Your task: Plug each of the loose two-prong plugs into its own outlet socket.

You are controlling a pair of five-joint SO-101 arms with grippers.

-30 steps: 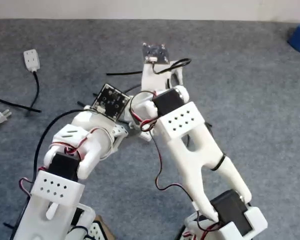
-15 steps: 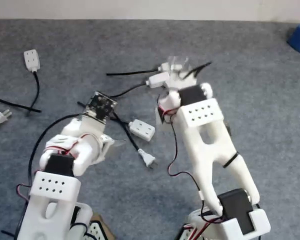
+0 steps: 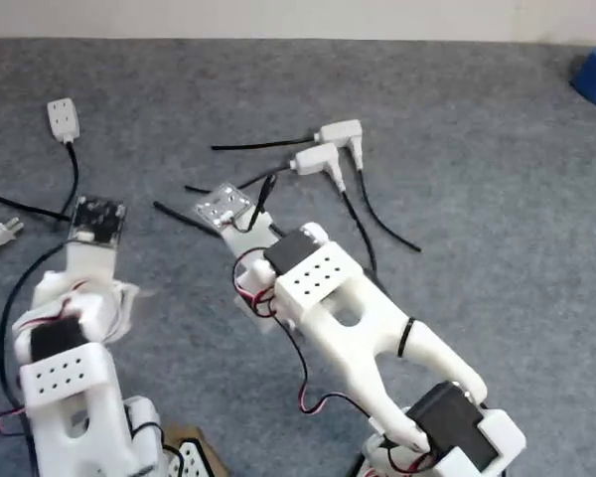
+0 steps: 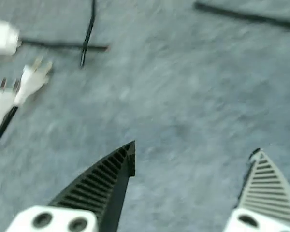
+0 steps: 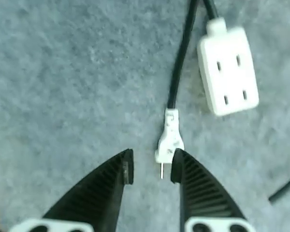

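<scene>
At the high view's centre the right arm (image 3: 323, 288) hides what lies beneath. The right gripper (image 5: 152, 160), ribbed jaws narrowly apart, sits at a white two-prong plug (image 5: 169, 139) beside a blocky outlet socket (image 5: 228, 72) on nubby carpet (image 5: 63, 72). The left gripper (image 4: 195, 148) gapes wide, blurred plugs (image 4: 31, 79) well off.

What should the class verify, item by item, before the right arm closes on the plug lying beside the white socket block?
1. Right claw open: ok.
2. Plug centred in the gap: not ok, it lies off to one side.
3. Prongs aimed at the socket block: not ok, they point away from it.
4. Socket block slots free: ok, all four look empty.
5. Left claw out of the way: ok, it is open over bare carpet.
6. Right claw low enough to grip: cannot tell.
</scene>
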